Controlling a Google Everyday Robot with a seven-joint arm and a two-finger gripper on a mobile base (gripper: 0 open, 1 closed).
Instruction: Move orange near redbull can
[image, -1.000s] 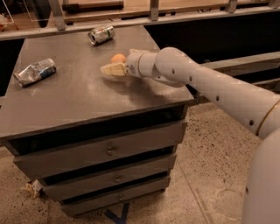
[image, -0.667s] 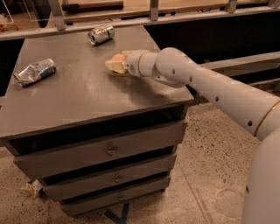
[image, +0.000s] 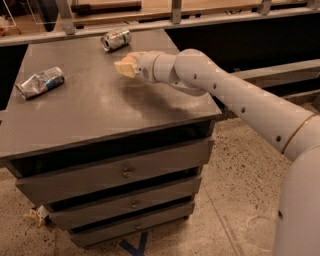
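My gripper (image: 122, 67) hangs a little above the grey table top (image: 100, 120), right of its middle, on the end of my white arm. It is shut on the orange (image: 131, 59); only a small orange patch shows between the pale fingers. The redbull can (image: 40, 82), crumpled, silver and blue, lies on its side near the table's left edge, well to the left of the gripper.
A smooth silver can (image: 115, 39) with green and red markings lies at the table's back edge, just behind the gripper. The table has three drawers (image: 125, 172) below. A pale metal rail (image: 150, 22) runs behind it.
The gripper with the orange has risen and moved back and slightly left over the table, toward the far can. Both cans have stayed where they were.
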